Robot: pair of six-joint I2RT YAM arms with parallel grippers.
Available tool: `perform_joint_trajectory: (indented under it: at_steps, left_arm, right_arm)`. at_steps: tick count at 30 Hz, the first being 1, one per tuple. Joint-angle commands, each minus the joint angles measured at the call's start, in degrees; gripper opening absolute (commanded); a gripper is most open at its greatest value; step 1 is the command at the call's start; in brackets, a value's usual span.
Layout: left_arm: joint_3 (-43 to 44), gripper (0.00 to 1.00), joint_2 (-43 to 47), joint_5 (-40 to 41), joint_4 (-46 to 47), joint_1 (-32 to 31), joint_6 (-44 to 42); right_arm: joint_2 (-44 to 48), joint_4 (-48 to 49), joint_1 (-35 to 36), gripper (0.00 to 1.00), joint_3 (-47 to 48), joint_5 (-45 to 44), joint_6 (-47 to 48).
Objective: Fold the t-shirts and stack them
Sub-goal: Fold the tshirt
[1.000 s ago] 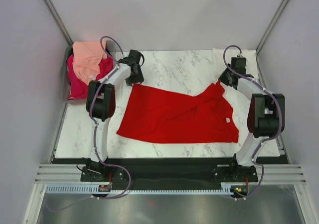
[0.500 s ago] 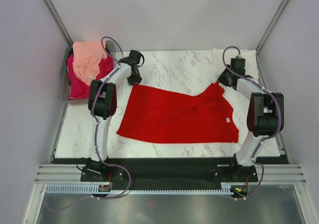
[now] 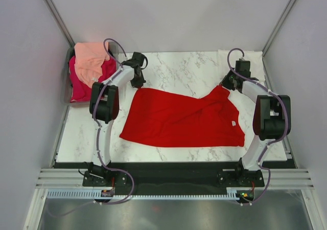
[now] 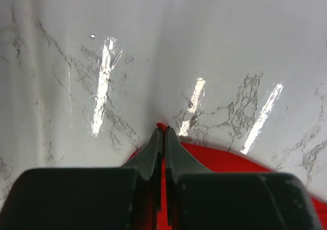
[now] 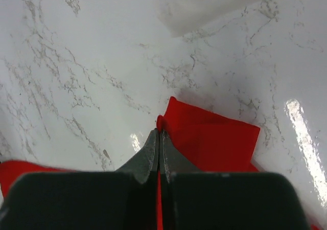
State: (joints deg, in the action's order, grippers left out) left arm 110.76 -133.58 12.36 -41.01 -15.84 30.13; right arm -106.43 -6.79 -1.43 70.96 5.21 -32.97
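A bright red t-shirt (image 3: 181, 118) lies spread over the middle of the marble table, a small white neck tag (image 3: 233, 122) near its right edge. My left gripper (image 3: 138, 82) is shut on the shirt's far left corner; in the left wrist view (image 4: 163, 130) a sliver of red cloth (image 4: 230, 161) shows between the closed tips. My right gripper (image 3: 225, 84) is shut on the far right corner, where red fabric (image 5: 214, 135) bunches at the tips (image 5: 159, 133). A peach t-shirt (image 3: 91, 61) lies on a magenta-pink one (image 3: 79, 87) at the far left.
The pile of t-shirts sits in a dark bin (image 3: 69, 53) at the table's far left corner. A pale cloth (image 3: 240, 54) lies flat at the far right corner, also seen in the right wrist view (image 5: 214, 5). Grey walls enclose the table on three sides.
My left gripper has closed its jaws on the red shirt's far left corner. The right gripper has drawn its corner slightly toward the table's middle. The shirt otherwise lies as before.
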Motion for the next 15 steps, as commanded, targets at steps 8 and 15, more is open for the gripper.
perform_joint_trajectory:
  at_steps: [8,15]
  left_arm:
    - [-14.6,0.02,21.49,0.74,-0.21,1.77,4.23]
    - [-23.38,0.02,32.22,0.21,-0.64,5.55,4.06]
  right_arm:
    - [14.05,-12.28,0.73,0.0,5.16,3.31,-2.45]
    - [17.4,-15.01,0.99,0.0,2.87,7.25,-3.15]
